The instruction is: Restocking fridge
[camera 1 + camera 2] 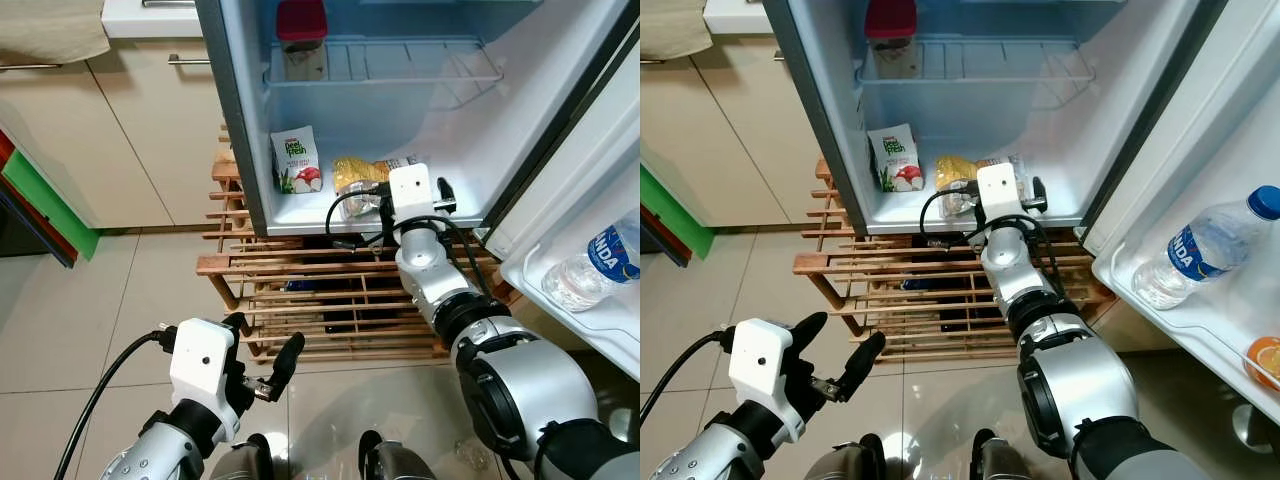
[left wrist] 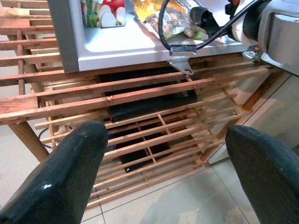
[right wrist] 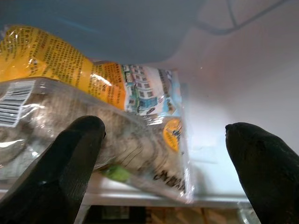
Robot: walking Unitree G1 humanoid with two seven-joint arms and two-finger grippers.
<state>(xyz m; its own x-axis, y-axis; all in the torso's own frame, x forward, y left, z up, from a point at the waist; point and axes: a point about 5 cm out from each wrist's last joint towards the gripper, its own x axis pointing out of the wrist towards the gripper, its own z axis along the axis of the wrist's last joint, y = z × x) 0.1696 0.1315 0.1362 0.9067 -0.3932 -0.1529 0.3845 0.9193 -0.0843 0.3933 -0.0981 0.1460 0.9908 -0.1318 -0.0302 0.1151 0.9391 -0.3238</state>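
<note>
Left gripper [image 1: 262,365] is hanging low over the tiled floor, fingers spread apart, holding nothing, pointing toward the wooden rack [image 1: 300,300] under the fridge [image 1: 240,150].

Right gripper [image 3: 163,154] is reaching into the fridge's bottom compartment near its front edge, fingers wide apart with nothing clamped; one finger is lying against a clear snack bag [image 3: 93,140], the other is standing well clear over the bare white floor of the compartment.

Step in hand, as a judgement: the bag is looking just set down or about to be nudged deeper. Next move would call for pulling the right arm straight back without dragging the bag out over the lip.

Contents, left to right: a juice carton [image 1: 297,160] is standing upright at the compartment's left side, a yellow packet [image 1: 355,172] is lying beside it, touching the clear bag. A red-lidded jar [image 1: 301,35] is sitting on the wire shelf above, at its left end. A water bottle [image 1: 1205,250] is leaning in the door shelf [image 1: 1160,320], with something orange [image 1: 1265,358] at the far right.
</note>
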